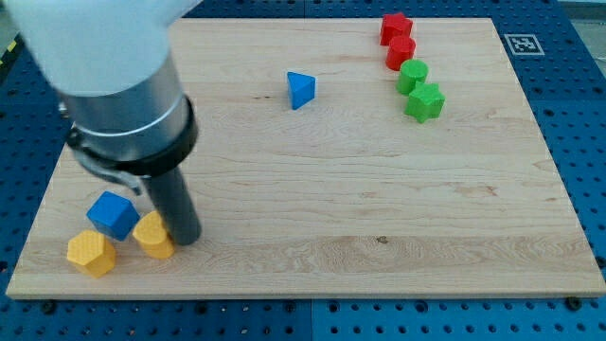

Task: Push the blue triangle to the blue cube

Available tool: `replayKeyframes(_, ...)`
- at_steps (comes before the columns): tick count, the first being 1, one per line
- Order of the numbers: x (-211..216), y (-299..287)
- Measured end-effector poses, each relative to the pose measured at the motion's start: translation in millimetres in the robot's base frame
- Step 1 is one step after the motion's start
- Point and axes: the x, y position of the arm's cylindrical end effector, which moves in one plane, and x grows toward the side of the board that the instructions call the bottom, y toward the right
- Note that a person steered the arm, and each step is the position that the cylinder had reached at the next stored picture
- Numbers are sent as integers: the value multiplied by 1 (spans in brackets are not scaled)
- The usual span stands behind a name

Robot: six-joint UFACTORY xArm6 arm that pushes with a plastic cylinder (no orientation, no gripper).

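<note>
Blue triangle [300, 90] sits alone near the board's top middle, well apart from the blue cube [113, 215] at the bottom left, so the push looks not yet begun. The arm has no fingers; its tip [187, 239] rests beside a yellow block [153, 235], just right of the cube.

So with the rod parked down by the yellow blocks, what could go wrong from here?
My tip sits against the right yellow block, beside the blue cube; pulling away carelessly may drag either and shift the target. The blue triangle lies far off toward the view's top, and its slanted faces may make it slip sideways off a long push. Arriving, it could knock the left yellow block toward the board's edge.
</note>
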Motion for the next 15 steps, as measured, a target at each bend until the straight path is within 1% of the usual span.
replayKeyframes(1,2,-22)
replayKeyframes(2,-3,-5)
replayKeyframes(4,-21,111)
replayKeyframes(5,-41,171)
replayKeyframes(6,-79,218)
replayKeyframes(7,-135,224)
replayKeyframes(9,-211,224)
replayKeyframes(10,-251,213)
replayKeyframes(11,-235,188)
replayKeyframes(12,-212,141)
replayKeyframes(13,-212,115)
replayKeyframes(15,-236,110)
